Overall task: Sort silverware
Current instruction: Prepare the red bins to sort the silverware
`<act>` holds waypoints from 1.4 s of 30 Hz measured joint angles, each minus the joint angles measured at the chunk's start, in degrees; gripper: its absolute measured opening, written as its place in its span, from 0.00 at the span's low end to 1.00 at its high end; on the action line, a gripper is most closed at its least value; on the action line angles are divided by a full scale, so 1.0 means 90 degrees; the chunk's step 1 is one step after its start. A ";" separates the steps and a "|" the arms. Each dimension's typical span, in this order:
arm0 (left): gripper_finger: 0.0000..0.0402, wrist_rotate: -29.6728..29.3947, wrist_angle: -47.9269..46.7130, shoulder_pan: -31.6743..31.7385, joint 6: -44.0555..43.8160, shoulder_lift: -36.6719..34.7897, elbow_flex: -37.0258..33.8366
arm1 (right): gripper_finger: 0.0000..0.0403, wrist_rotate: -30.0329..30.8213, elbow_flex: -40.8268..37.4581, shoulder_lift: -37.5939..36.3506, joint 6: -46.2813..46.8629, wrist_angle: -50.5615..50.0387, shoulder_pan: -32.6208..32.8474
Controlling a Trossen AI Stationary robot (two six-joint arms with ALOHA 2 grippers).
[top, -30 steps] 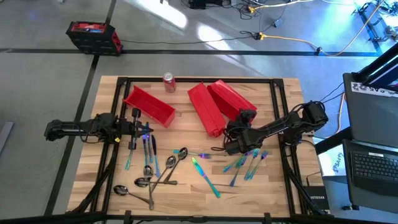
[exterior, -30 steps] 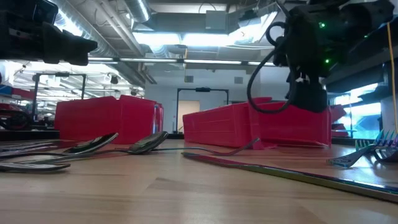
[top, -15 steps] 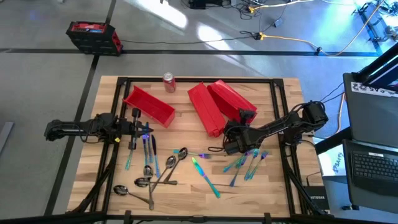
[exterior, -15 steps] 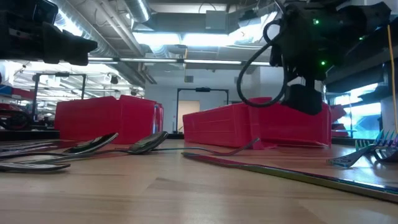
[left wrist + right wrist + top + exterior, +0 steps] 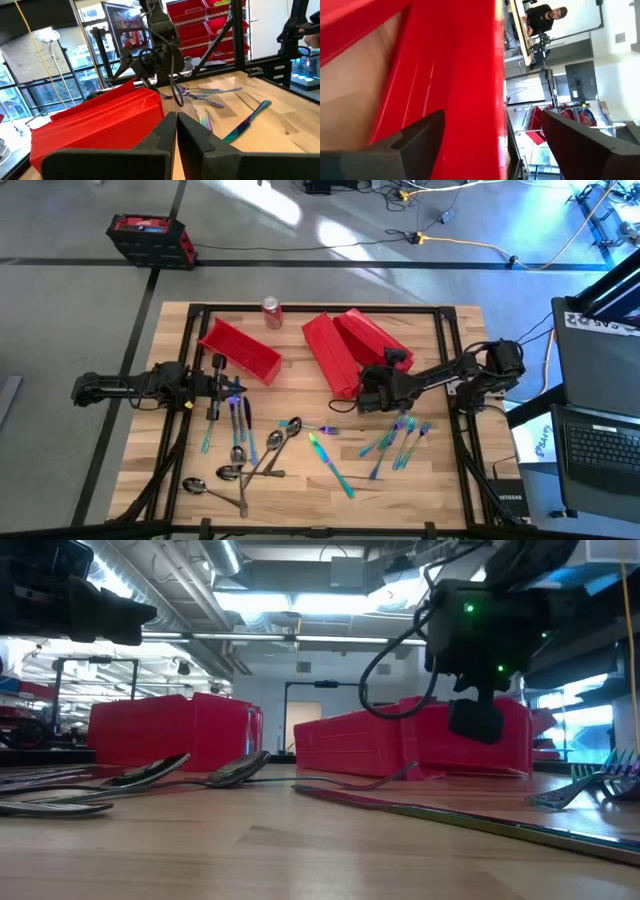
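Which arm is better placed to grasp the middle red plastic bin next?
The right. Its open hand is at the long red plastic bin; the shut left hand waits near the left edge.

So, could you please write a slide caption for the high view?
Silverware scattered on the table; open right gripper beside a red bin, left gripper shut.
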 joint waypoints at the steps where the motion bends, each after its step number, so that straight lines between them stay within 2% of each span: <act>1: 0.00 0.0000 0.0000 0.0001 0.0000 0.0000 0.0002 | 0.78 -0.0012 -0.0044 0.0000 -0.0105 0.0142 -0.0043; 8: 0.00 0.0000 0.0000 0.0000 0.0000 -0.0002 0.0002 | 0.78 -0.0011 -0.0151 0.0000 -0.0774 0.0562 -0.0294; 11: 0.00 0.0000 0.0000 -0.0002 0.0000 -0.0002 0.0001 | 0.74 0.0111 -0.0151 0.0000 -0.0946 0.0548 -0.0350; 25: 0.00 0.0000 0.0000 0.0001 0.0000 0.0000 -0.0001 | 0.35 -0.0166 -0.0151 0.0000 -0.1065 0.0390 -0.0794; 42: 0.00 0.0000 0.0000 -0.0002 0.0000 0.0000 0.0002 | 0.02 -0.0093 -0.0146 0.0000 -0.1157 0.0093 -0.0907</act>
